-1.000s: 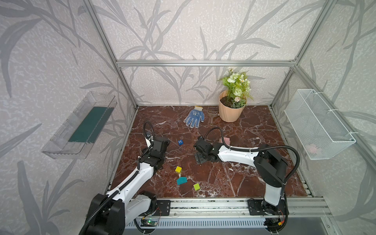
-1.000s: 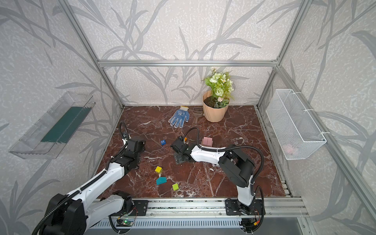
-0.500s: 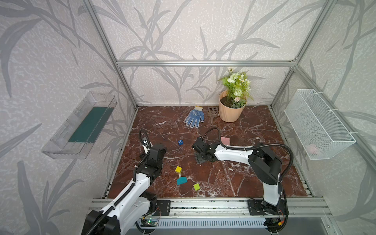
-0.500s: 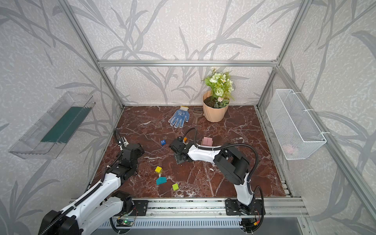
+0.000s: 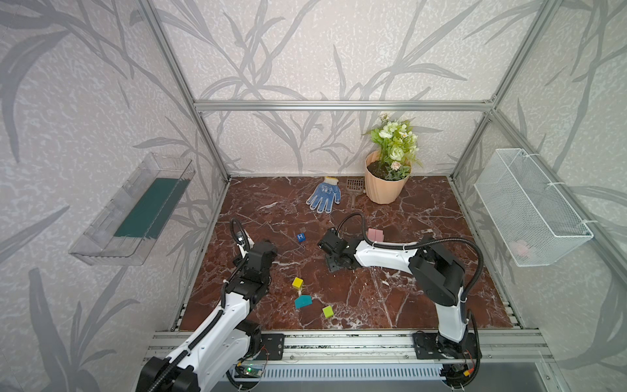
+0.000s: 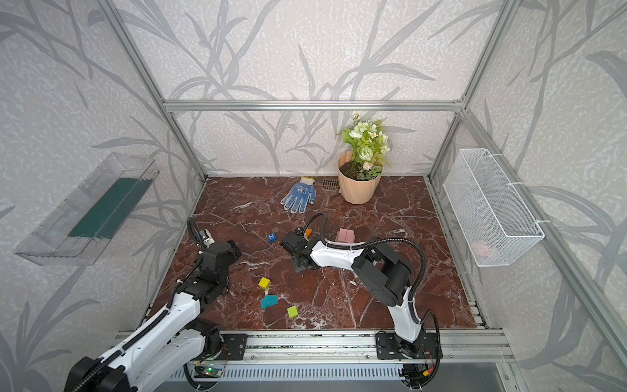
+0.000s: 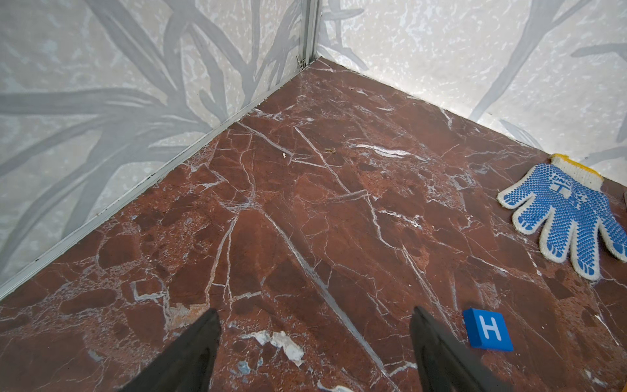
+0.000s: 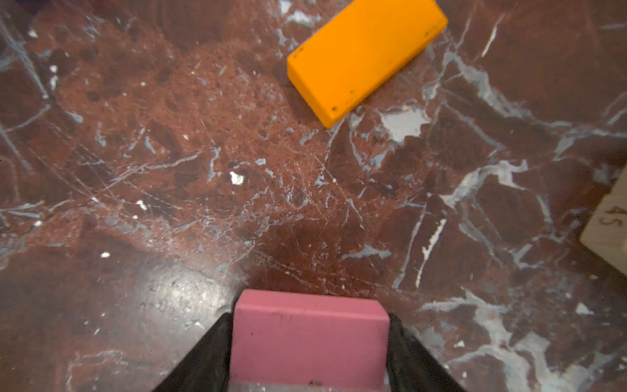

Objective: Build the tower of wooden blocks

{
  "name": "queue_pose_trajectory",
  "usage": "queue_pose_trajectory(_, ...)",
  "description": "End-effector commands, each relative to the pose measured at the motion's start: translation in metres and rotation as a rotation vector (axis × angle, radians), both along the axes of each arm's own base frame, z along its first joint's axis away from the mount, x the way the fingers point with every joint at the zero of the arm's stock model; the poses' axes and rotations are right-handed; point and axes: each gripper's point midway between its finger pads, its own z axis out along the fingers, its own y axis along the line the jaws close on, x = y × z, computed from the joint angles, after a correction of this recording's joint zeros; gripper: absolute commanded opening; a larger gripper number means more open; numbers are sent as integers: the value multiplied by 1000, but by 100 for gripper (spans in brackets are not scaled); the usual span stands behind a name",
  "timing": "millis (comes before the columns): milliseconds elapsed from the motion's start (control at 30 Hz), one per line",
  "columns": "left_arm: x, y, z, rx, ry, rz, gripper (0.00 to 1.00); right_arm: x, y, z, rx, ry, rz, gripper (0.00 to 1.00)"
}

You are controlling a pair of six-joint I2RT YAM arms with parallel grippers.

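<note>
No wood block tower is in view; the wood blocks lie loose on the marble floor. My right gripper (image 8: 310, 319) is shut on a pink block (image 8: 308, 339), low over the floor mid-table (image 5: 334, 262). An orange block (image 8: 366, 57) lies just beyond it, and a tan block (image 8: 610, 224) shows at the edge. Two pink blocks (image 5: 376, 234) sit behind the right arm. My left gripper (image 7: 314, 315) stands open and empty at the left (image 5: 268, 246), with the blue H cube (image 7: 488, 329) beside one finger. The yellow cube (image 5: 297, 282), teal piece (image 5: 303, 301) and lime cube (image 5: 327, 311) lie near the front.
At the back stand a peach flowerpot (image 5: 385, 186) with flowers, a blue dotted glove (image 5: 324, 195) and a small brown scoop (image 5: 354, 188). A clear bin (image 5: 135, 210) hangs on the left wall and a wire basket (image 5: 529, 207) on the right wall.
The right gripper's jaws have closed onto the pink block while staying in place. The left arm has drawn back toward the front left and its jaws have widened.
</note>
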Motion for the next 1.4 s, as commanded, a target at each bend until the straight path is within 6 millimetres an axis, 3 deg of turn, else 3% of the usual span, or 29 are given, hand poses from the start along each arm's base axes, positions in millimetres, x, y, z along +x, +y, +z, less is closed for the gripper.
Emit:
queue_pose_trajectory(0, 2, 1, 4, -9, -16, 8, 87, 4, -2, -1, -16, 1, -29, 64)
queue_pose_trajectory(200, 3, -1, 3, -9, -12, 0, 87, 5, -1, 1, -12, -2, -40, 57)
queue_pose_trajectory(367, 4, -1, 3, -9, -10, -1, 87, 8, -12, 24, -3, -61, -70, 52)
queue_pose_trajectory(633, 4, -2, 3, -10, -10, -6, 86, 13, -67, 87, 46, -226, -209, 45)
queue_pose_trajectory(767, 4, -3, 3, -12, -13, -12, 86, 19, -101, 106, 89, -286, -288, 45)
queue_pose_trajectory(1067, 5, -5, 3, -16, -17, -26, 86, 38, -175, 114, 104, -326, -473, 41)
queue_pose_trajectory(1233, 5, -5, 4, -15, -18, -28, 86, 49, -189, 108, 76, -315, -523, 41)
queue_pose_trajectory(1367, 5, -5, 4, -15, -18, -28, 86, 61, -189, 100, 52, -275, -523, 41)
